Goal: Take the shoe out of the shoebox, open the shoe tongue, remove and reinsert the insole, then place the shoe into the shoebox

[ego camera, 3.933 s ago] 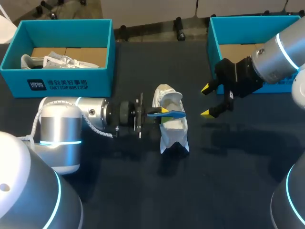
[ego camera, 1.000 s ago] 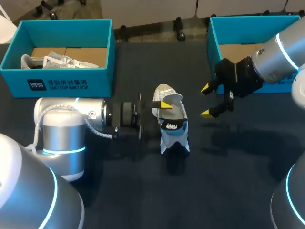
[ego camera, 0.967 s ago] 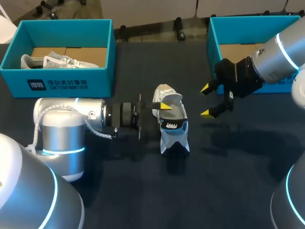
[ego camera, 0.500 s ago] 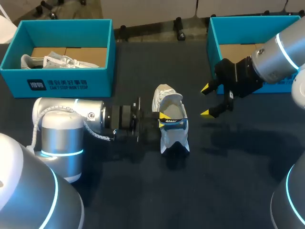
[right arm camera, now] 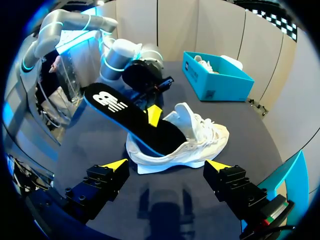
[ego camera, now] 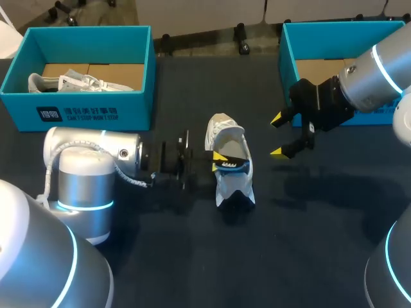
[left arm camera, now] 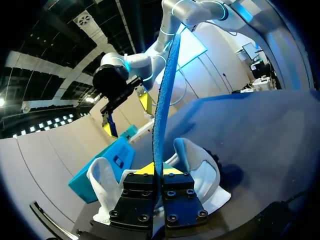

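While level, left gripper [ego camera: 217,162] on insole [ego camera: 234,165].

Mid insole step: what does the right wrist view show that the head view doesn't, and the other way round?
Right wrist view only: the insole's whole black top face with its blue edge, slanting up out of the white shoe, lower end inside it.
Head view only: the right gripper hanging between the shoe and the right shoebox, clear of the shoe.
Both: the left gripper shut on the insole, the right gripper's fingers open, and the left shoebox holding a second shoe.
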`<state>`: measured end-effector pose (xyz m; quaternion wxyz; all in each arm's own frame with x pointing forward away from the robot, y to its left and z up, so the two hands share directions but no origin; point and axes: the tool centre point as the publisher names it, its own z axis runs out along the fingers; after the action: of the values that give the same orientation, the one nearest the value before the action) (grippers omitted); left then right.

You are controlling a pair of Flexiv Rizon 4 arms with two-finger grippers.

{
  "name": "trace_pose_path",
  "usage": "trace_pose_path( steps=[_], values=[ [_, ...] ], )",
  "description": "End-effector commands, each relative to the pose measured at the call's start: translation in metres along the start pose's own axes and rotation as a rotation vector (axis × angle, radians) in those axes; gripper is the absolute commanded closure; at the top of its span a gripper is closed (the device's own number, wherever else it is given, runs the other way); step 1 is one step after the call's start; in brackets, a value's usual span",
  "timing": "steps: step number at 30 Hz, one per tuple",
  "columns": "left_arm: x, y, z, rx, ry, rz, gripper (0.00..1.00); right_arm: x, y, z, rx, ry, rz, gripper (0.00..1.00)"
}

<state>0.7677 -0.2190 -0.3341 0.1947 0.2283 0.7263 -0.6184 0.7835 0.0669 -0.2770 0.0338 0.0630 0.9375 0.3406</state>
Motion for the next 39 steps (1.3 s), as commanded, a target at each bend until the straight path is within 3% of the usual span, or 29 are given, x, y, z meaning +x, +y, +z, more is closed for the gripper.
trace_pose_path(
  steps=[1,14,15,17,19,26,31,34,36,39],
  values=[
    [-0.001,0.004,0.007,-0.014,0.008,0.000,1.00,0.000,0.000,0.001,0.002,-0.001,-0.001,0.00],
    [-0.004,0.008,0.012,-0.070,0.036,0.028,1.00,0.000,0.000,0.001,0.002,-0.001,-0.001,0.00],
    [-0.004,0.005,0.011,-0.069,0.029,0.026,0.96,0.000,0.000,0.001,0.002,-0.001,-0.001,0.00],
    [-0.005,0.000,0.008,-0.054,0.017,0.019,0.58,0.000,0.000,0.001,0.002,-0.001,-0.001,0.00],
    [-0.005,-0.005,0.005,-0.045,0.008,0.022,0.55,0.000,0.000,0.001,0.002,-0.001,-0.001,0.00],
    [-0.004,-0.021,0.002,-0.007,-0.010,0.028,0.56,0.000,0.000,0.001,0.002,-0.001,-0.001,0.00],
    [0.002,-0.018,0.006,-0.006,0.021,0.027,0.58,0.000,0.000,0.001,0.002,-0.001,-0.001,0.00],
    [0.005,-0.014,0.008,-0.008,0.035,0.023,0.73,0.000,0.000,0.001,0.002,-0.001,-0.001,0.00],
    [0.008,-0.011,0.008,-0.010,0.045,0.019,1.00,0.000,0.000,0.001,0.002,-0.001,-0.001,0.00],
    [0.010,-0.006,0.008,-0.012,0.049,0.006,1.00,0.000,0.000,0.001,0.002,-0.001,-0.001,0.00]
  ],
)
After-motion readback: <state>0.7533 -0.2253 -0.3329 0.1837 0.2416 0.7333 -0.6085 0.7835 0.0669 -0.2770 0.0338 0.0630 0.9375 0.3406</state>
